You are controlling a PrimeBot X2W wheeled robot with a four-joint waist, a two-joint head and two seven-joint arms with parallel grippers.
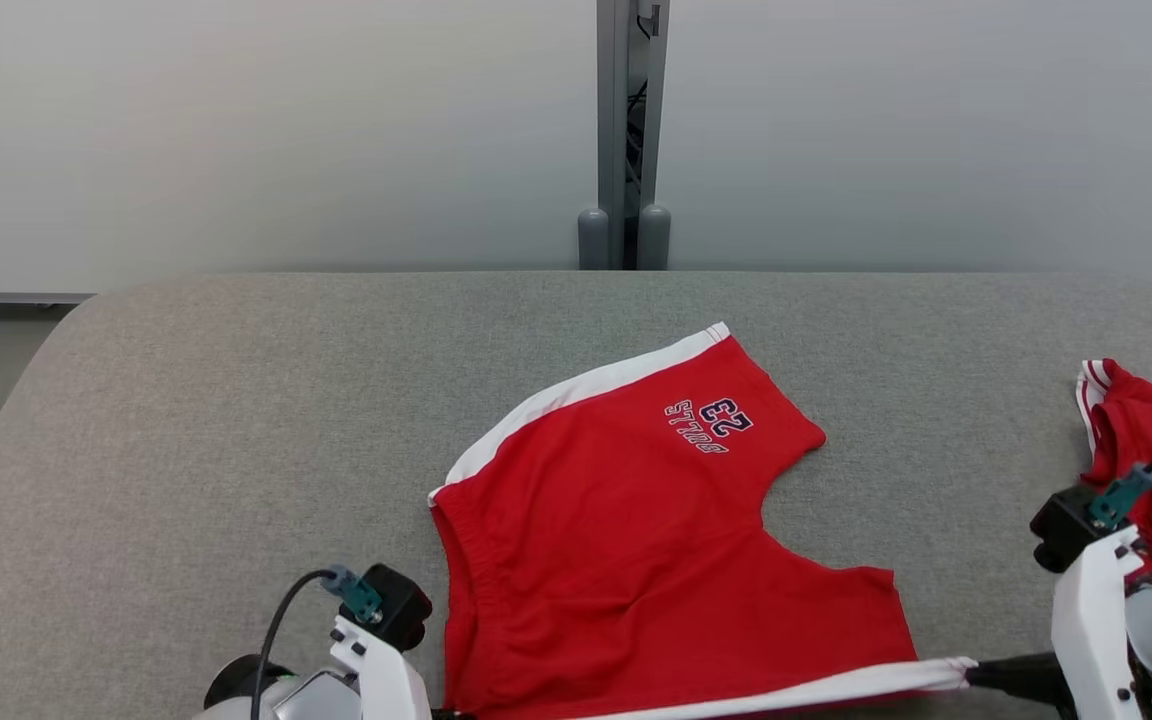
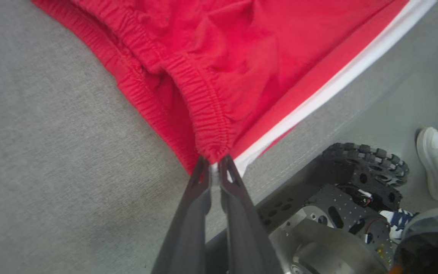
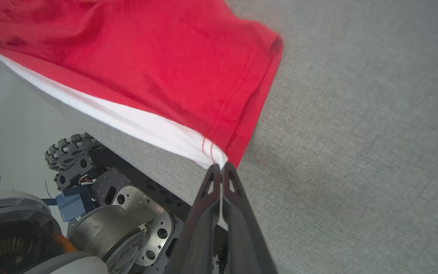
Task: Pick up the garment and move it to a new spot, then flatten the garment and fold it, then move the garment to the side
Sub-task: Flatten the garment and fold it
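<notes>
One pair of red shorts (image 1: 636, 520) lies spread at lower centre of the head view on the grey table (image 1: 236, 400); we note a second red garment (image 1: 1151, 470) at the right edge.

Left wrist view: the left gripper (image 2: 214, 163) has its jaws clenched on the waistband corner (image 2: 207, 125).

Right wrist view: the right gripper (image 3: 221, 167) has its jaws clenched on the white-striped hem corner (image 3: 207, 152).

red shorts (image 1: 636, 540), white stripe (image 1: 576, 395), grey table (image 1: 186, 430)
</notes>
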